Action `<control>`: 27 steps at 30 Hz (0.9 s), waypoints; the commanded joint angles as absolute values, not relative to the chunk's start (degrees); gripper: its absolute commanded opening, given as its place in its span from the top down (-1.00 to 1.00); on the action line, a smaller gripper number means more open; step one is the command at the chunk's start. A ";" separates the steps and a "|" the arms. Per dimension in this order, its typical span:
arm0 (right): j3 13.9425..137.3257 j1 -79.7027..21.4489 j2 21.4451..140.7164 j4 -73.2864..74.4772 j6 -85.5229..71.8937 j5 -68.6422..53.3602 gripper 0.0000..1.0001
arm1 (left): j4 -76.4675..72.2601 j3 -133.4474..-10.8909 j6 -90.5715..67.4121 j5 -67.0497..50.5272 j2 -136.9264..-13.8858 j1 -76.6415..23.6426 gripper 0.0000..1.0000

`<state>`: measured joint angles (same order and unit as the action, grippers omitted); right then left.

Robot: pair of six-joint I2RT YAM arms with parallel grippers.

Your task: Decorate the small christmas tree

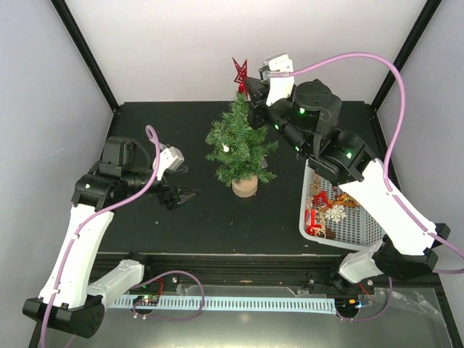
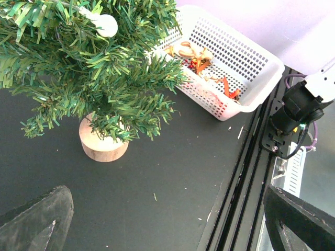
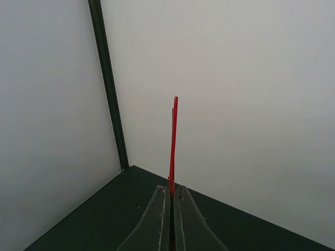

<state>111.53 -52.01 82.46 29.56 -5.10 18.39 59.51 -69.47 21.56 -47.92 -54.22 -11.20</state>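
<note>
**Topping step: aim true, go slow**

The right pincer (image 1: 250,88) is clamped on 1 red star (image 1: 240,71), upper centre of the top view, near the tip of the small christmas tree (image 1: 239,141) at frame centre. Lowering should go straight down onto the tip, with the star upright. The left pincer (image 1: 181,196), jaws apart, hangs at left.

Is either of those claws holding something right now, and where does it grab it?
The right gripper pinches the red star by its lower edge; the left gripper is open and empty.
</note>
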 commanded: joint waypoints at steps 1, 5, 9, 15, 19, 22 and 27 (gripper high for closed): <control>110.44 -51.81 82.53 28.70 -5.88 17.96 0.98 | 58.27 -69.60 21.02 -49.26 -53.53 -10.55 -0.98; 109.36 -51.79 82.13 28.15 -6.05 18.12 0.98 | 58.20 -69.54 21.09 -49.24 -53.44 -10.49 -0.98; 108.81 -51.77 81.90 27.90 -5.88 18.49 0.98 | 58.19 -69.48 21.03 -49.27 -53.26 -10.39 -0.98; 108.08 -51.79 81.94 28.12 -5.80 18.68 0.98 | 58.18 -69.43 21.01 -49.33 -53.08 -10.29 -0.98; 106.20 -51.84 81.29 27.79 -5.80 18.76 0.98 | 58.10 -69.19 20.98 -49.32 -52.83 -10.16 -0.98; 104.87 -51.77 80.89 27.85 -5.84 18.72 0.98 | 58.02 -69.17 20.92 -49.39 -52.74 -10.11 -0.98; 102.63 -51.79 80.12 27.64 -6.13 18.39 0.98 | 58.09 -69.17 20.83 -49.40 -52.65 -10.03 -0.98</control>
